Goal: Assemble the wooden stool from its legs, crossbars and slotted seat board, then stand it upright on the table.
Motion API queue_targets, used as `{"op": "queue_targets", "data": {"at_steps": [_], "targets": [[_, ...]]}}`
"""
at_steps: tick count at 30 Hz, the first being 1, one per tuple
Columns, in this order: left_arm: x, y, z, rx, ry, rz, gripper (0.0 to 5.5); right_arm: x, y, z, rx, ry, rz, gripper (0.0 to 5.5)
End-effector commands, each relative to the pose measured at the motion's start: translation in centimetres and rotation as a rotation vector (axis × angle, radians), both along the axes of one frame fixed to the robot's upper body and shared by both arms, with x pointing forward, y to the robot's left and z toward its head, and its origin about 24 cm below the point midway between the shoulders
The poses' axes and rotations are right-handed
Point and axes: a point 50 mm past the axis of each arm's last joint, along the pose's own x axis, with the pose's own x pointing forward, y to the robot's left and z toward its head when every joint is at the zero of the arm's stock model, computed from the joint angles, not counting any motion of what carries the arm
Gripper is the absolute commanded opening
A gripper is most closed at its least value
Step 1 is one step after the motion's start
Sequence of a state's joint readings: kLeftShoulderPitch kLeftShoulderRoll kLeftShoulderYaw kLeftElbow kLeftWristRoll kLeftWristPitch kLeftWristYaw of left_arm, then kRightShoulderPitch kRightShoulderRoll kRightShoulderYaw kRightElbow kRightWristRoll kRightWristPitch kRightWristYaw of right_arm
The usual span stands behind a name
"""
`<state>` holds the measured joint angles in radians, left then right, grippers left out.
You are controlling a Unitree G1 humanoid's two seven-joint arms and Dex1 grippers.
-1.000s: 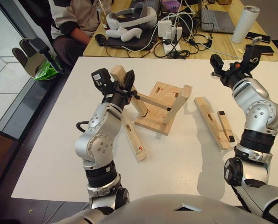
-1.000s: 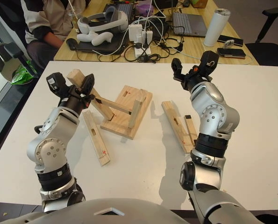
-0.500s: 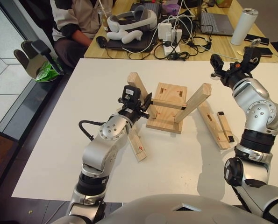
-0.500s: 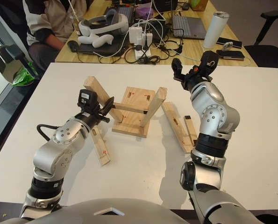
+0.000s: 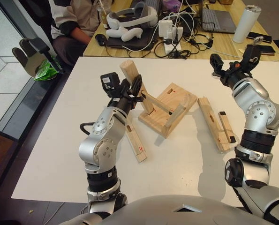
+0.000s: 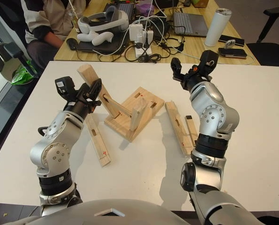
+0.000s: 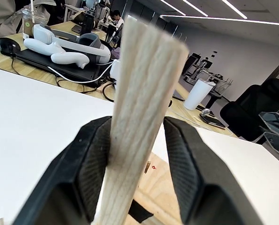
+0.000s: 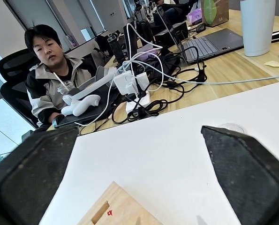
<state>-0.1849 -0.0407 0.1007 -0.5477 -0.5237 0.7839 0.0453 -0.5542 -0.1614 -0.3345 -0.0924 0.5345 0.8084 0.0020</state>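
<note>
Leg [image 5: 129,70] leftward — within left end effector [image 5: 131,86]

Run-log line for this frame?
left claw: shut on stool leg | right claw: open, empty | seat board: joined to held leg | loose leg: on table

Open table [image 5: 177,164] nearside of seat board [image 5: 181,96]

leg [image 7: 140,93]: we are seeing bare pale wood, matt, its grain running lengthwise.
seat board [image 5: 181,96]: we are seeing the same pale wood, smooth and matt.
left end effector pads [image 7: 94,173]: we are noting black matt pads, finely ribbed.
counter [image 5: 177,159]: we are finding a smooth, matt white top.
</note>
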Motion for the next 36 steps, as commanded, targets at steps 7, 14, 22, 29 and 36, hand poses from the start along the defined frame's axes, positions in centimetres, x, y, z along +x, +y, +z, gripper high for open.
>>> {"op": "queue_targets", "data": {"at_steps": [7, 14, 22, 29, 36], "targets": [[-0.5, 0.3, 1.3, 0.009, -0.073, -0.061, 3.08, -2.6, 3.1, 7.4, 0.224, -0.453, 0.372, 5.4], [-0.8, 2.2, 4.3, -0.113, -0.206, -0.06, 3.08, -8.8, 5.1, 10.6, 0.48, -0.556, 0.959, 5.4], [-0.5, 7.0, 7.0, -0.26, -0.309, 0.068, 3.08, -12.2, 4.2, 6.6, 0.536, -0.247, 1.225, 5.4], [0.3, 9.7, 7.2, -0.269, -0.306, 0.21, 3.08, -14.5, 4.5, 2.2, 0.565, 0.026, 1.344, 5.4], [0.8, 9.0, 6.0, -0.225, -0.257, 0.238, 3.08, -12.9, 6.0, -3.2, -0.015, 0.178, 1.151, 5.4]]}}
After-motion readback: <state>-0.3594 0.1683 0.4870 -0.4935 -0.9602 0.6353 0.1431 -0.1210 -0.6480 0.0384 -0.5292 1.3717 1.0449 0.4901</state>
